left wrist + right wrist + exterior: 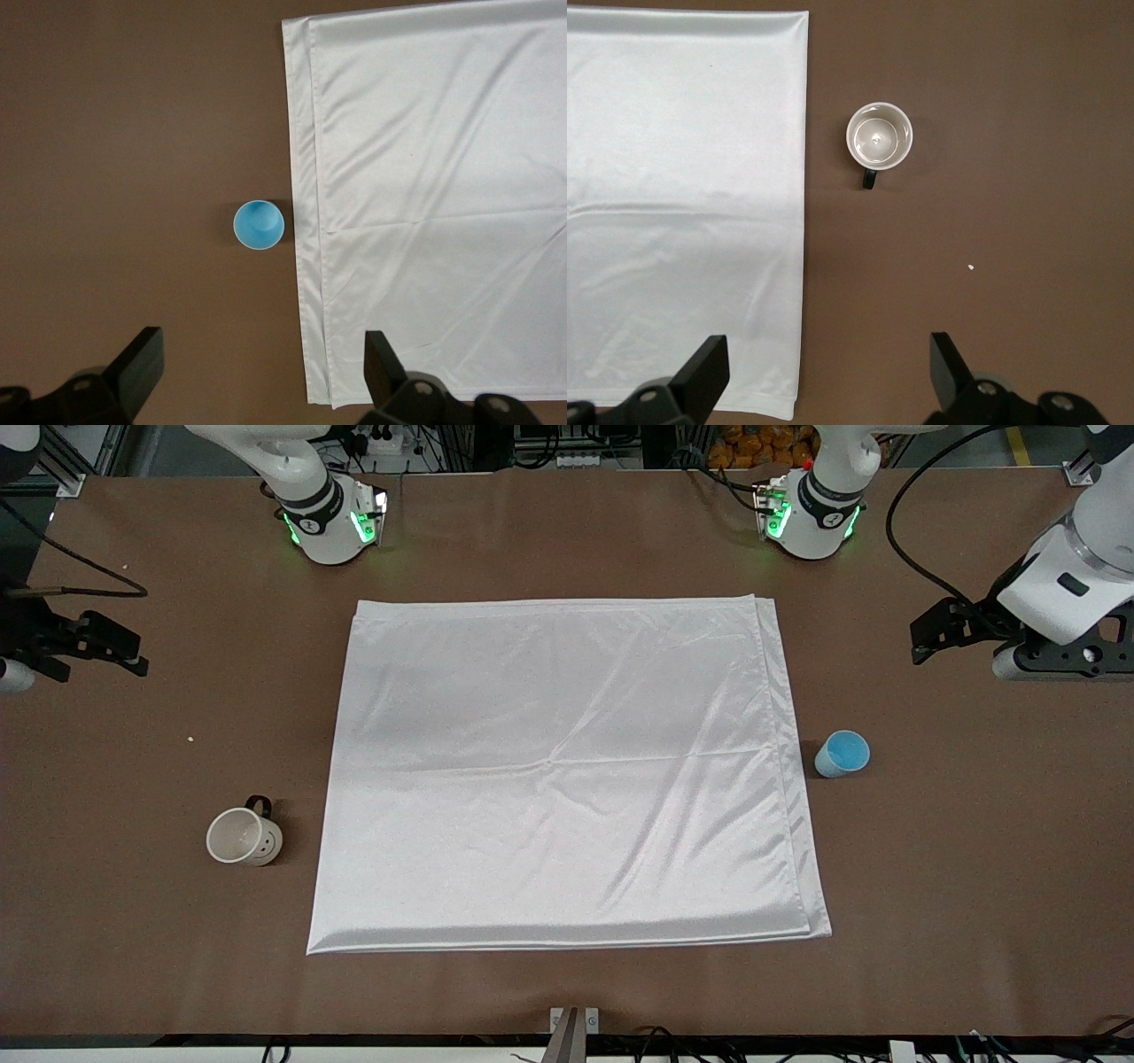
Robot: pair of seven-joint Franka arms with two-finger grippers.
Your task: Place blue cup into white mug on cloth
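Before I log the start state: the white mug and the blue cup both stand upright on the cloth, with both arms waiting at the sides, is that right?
Not quite: neither stands on the cloth. The front view shows the white mug and the blue cup upright on the bare table, beside opposite edges of the cloth. Both arms do wait.

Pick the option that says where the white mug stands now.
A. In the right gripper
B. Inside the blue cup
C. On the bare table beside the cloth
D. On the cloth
C: the white mug stands upright on the brown table, just off the cloth edge.
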